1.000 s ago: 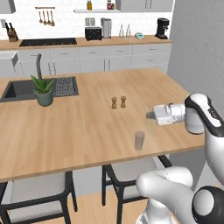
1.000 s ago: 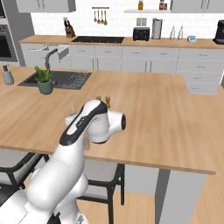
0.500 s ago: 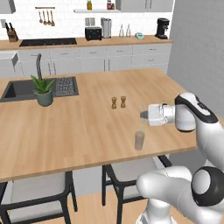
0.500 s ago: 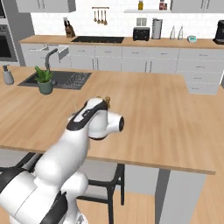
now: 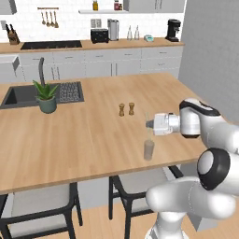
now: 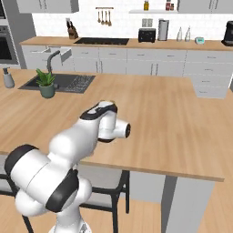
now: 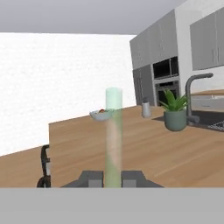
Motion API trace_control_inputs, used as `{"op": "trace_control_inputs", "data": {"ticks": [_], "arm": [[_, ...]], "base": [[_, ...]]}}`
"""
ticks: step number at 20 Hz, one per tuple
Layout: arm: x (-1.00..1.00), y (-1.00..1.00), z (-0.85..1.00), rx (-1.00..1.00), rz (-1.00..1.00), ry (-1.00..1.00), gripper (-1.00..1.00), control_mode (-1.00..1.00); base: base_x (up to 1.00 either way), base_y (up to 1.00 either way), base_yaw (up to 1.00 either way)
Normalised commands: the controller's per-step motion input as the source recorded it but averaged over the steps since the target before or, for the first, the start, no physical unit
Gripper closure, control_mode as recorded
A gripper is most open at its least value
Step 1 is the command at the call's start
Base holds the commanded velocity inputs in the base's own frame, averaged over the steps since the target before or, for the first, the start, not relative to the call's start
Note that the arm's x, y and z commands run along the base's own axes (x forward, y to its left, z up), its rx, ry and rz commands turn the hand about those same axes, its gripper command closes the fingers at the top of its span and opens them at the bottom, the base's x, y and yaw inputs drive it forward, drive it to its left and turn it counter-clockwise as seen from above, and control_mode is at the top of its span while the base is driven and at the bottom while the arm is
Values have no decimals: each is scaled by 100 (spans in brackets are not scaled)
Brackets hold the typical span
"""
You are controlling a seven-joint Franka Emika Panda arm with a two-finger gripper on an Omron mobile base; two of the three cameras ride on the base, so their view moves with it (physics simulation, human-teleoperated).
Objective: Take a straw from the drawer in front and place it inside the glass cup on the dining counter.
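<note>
The robot's white arm reaches out flat over the big wooden table [image 5: 93, 135]. Its pincer [image 5: 150, 124] is clamped on the straw [image 5: 147, 122], a thin pale stick that stands straight up between the two dark fingertips [image 7: 92, 178]. In the hand view the straw [image 7: 113, 135] looks wide and see-through, going up the middle of the picture. The glass cup [image 5: 149, 150] stands on the table near the front edge, right under the pincer. The bottom end of the straw comes down close to the top of the cup, but it is too thin to tell if it is inside yet. Two little brown shakers [image 5: 126, 109] stand side by side farther back on the table, apart from the cup. A green plant in a grey pot [image 5: 47, 98] sits just beside the dark sink [image 5: 28, 94]. On the far wall table there is a toaster [image 5: 99, 35] and a black coffee machine [image 5: 173, 30]. No words or labels can be read on anything.
</note>
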Motion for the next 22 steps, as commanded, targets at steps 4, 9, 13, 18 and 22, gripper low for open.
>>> {"op": "trace_control_inputs", "data": {"ticks": [4, 9, 13, 18, 22], "arm": [[46, -18, -24, 0, 0, 0, 100, -100], [33, -3, -26, 0, 0, 0, 100, -100], [5, 0, -24, 0, 0, 0, 100, -100], [-53, 0, -14, 0, 1, 0, 100, -100], [-76, 0, -7, 0, 0, 0, 100, -100]], "base": [[0, 0, 0], [0, 0, 0], [0, 0, 0], [0, 0, 0], [0, 0, 0]]}}
